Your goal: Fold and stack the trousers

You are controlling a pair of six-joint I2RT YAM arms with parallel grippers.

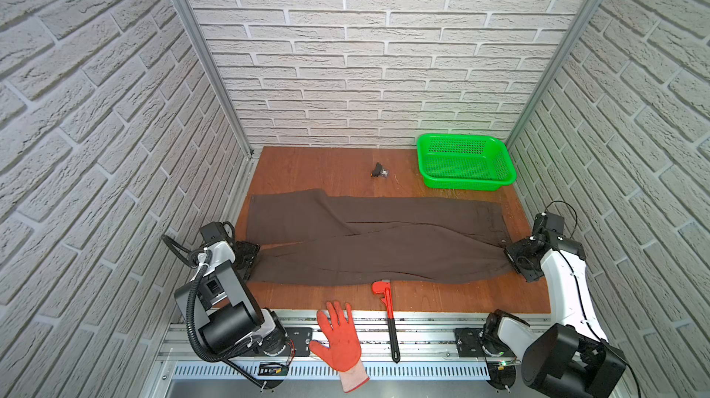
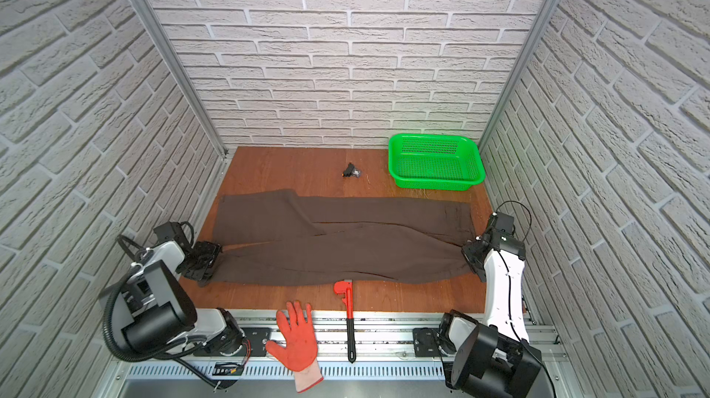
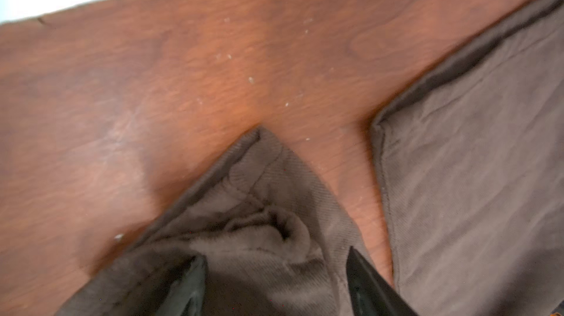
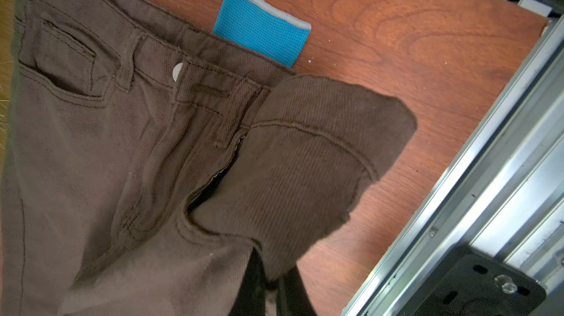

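Brown trousers (image 1: 376, 246) stretched across reddish wooden tabletop (image 1: 307, 169), brick-pattern walls (image 1: 384, 50) around, right gripper (image 4: 271, 287) clamped on waistband (image 4: 213, 64), left gripper (image 3: 274, 256) spread, seemingly loose, astride a hem (image 3: 259, 152)

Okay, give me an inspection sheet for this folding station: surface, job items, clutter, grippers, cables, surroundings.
Surface: wooden tabletop, light specks of debris.
Job's things: trousers spread across the table, leg ends on the left, waistband on the right.
Clutter: orange glove and red pipe wrench at the near edge; green basket far right; small black object at the back; blue-cuffed glove poking from under the waistband.
Grippers: left gripper open around a leg hem; right gripper shut on a waistband corner.
Cables: black hose on left arm; thin loop at right wrist.
Surroundings: brick-pattern walls, aluminium frame.
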